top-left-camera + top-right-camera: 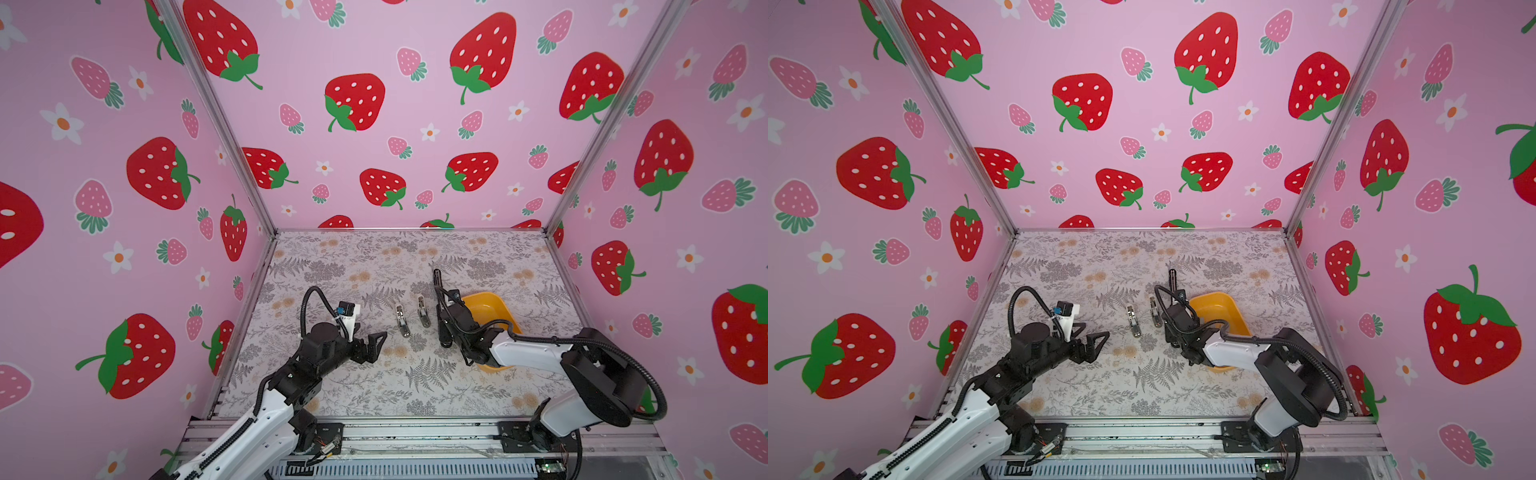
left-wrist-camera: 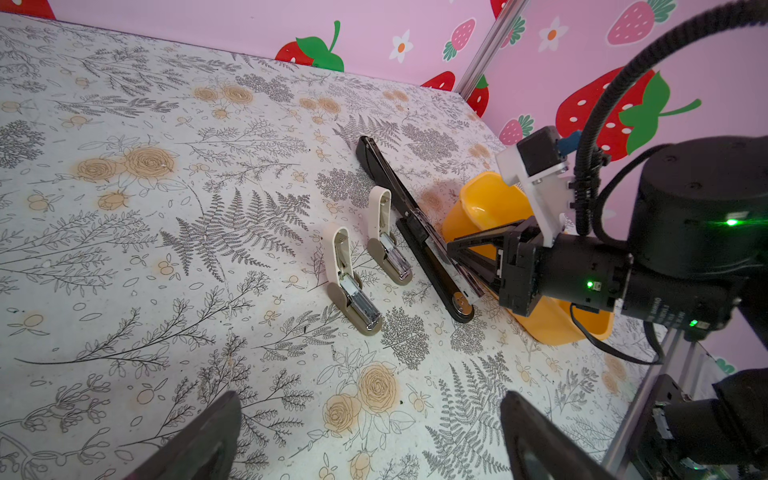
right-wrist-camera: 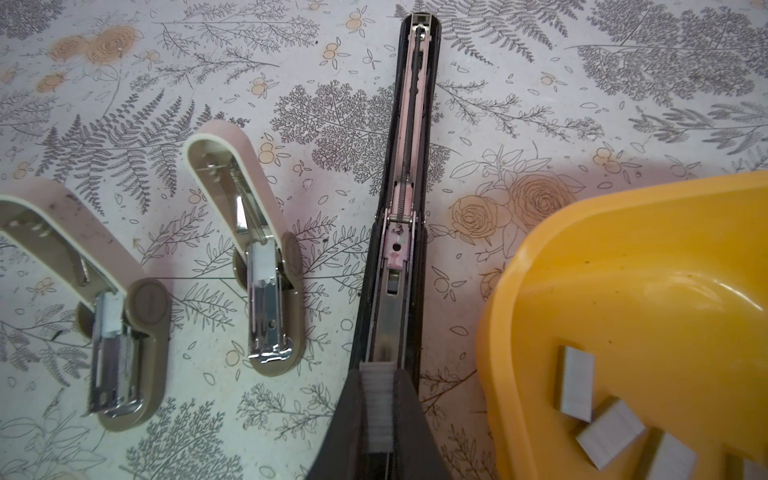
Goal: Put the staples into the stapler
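A long black stapler (image 3: 409, 166) lies folded open on the table, its metal channel (image 3: 392, 324) facing up. My right gripper (image 3: 377, 374) is shut on a short grey strip of staples (image 3: 377, 409), held just over the near end of that channel. In both top views this gripper (image 1: 444, 332) points down beside the yellow bin. More staples (image 3: 575, 382) lie loose in the bin. My left gripper (image 2: 370, 415) hovers open over bare table, well to the left (image 1: 376, 345), holding nothing.
Two small whitish staplers (image 3: 266, 270) (image 3: 120, 332) lie open on the table, left of the black one (image 1: 401, 320) (image 1: 423, 311). The yellow bin (image 3: 623, 249) (image 1: 486, 305) stands right of the black stapler, partly under my right arm. Pink walls enclose the table.
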